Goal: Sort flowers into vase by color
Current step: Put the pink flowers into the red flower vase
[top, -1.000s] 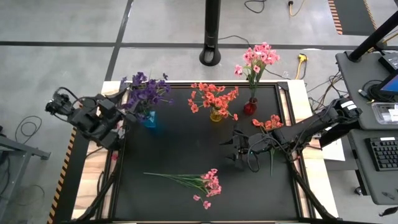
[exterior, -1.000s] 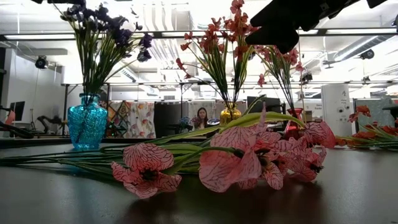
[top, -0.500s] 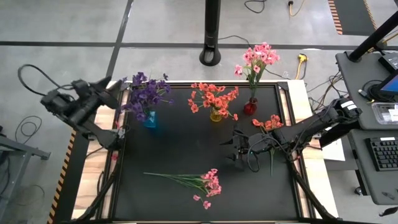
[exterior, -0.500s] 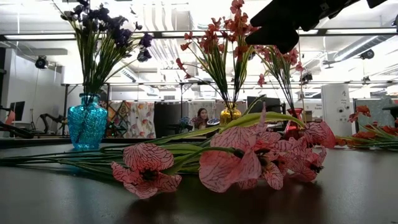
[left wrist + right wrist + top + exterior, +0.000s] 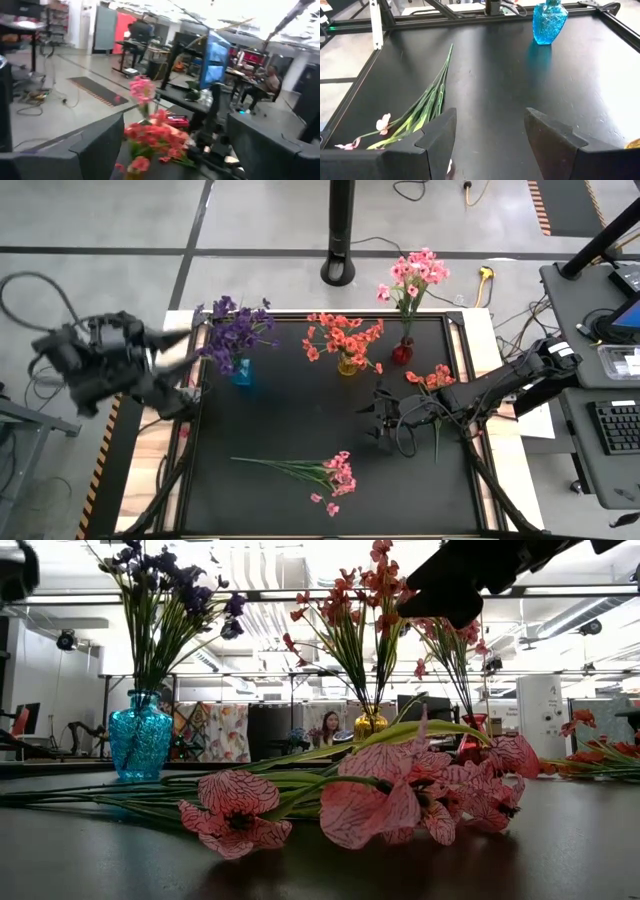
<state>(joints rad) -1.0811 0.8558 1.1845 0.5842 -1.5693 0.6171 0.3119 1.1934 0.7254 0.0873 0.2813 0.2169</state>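
Overhead and table-level cameras share the table (image 5: pixel 300 420).

The setting is a robotics laboratory or open-plan workshop. The desk (image 5: pixel 300 430) has a black top framed by metal rails, with hazard-striped tape on the floor to its left. The floor (image 5: pixel 120 220) is bare grey concrete marked with dark lines. Loose cables (image 5: pixel 425 190) lie on it beyond the desk's far edge, next to a black support post (image 5: pixel 340 230). Off the desk's right edge stands a workstation with a keyboard (image 5: pixel 612 440). The low view shows an exposed ceiling with ducting (image 5: pixel 250 570) and strip lighting, and a seated person (image 5: pixel 323 728) in the background. The left wrist view shows further workbenches and a monitor (image 5: pixel 216 60).
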